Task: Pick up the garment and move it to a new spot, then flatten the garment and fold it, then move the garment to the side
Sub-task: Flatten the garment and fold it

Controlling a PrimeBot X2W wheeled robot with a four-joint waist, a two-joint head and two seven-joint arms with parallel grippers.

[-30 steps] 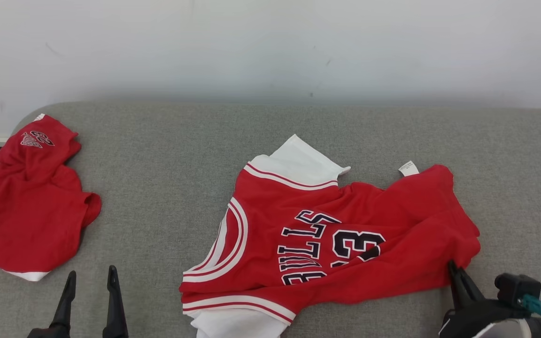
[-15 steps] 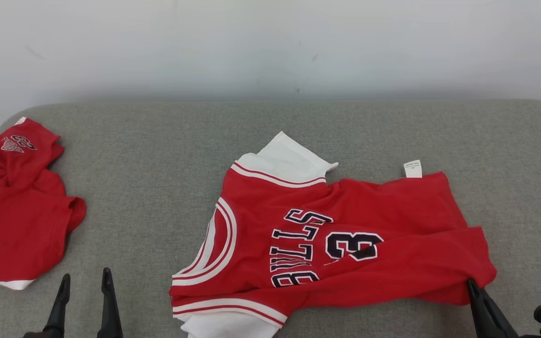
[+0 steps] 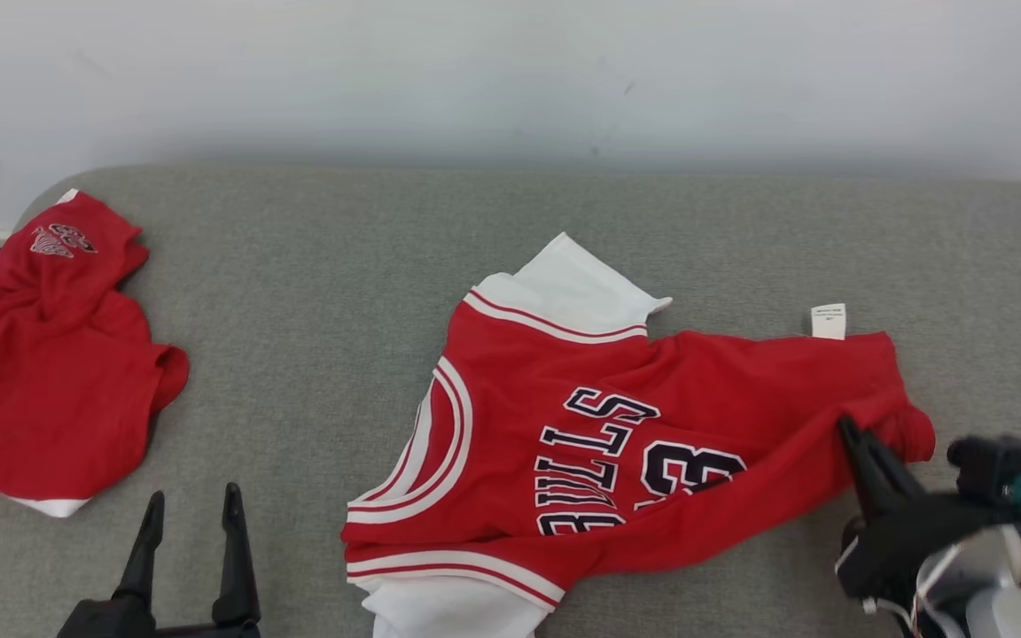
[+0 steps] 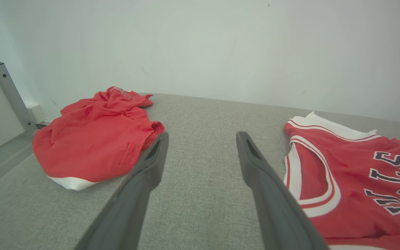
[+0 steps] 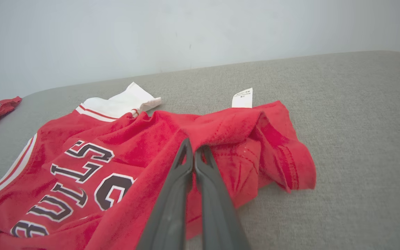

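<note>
right gripper (image 3: 845, 427) is clamped on the red basketball jersey (image 3: 564, 399) with white trim and dark "bulls" lettering. its 2 long dark fingers are pressed together on a raised fold of red cloth beside the hem corner. the jersey lies spread but wrinkled on the grey woven-fabric bench (image 3: 298, 266), from the bench's middle toward its right end. the neck opening faces the bench's left end and the hem faces its right end. a white sleeve points toward the bench's back edge, and another white patch reaches its front edge. a small white care label (image 3: 828, 321) sticks out of the hem side, lying flat on the bench toward its back. left gripper (image 3: 193, 496) hovers over the bench's front left part with its 2 fingers spread apart and nothing between them. a crumpled red garment with a white edge (image 3: 50, 372) sits at the bench's left end, well apart from the jersey. a plain pale wall (image 3: 475, 71) rises behind the bench.
</note>
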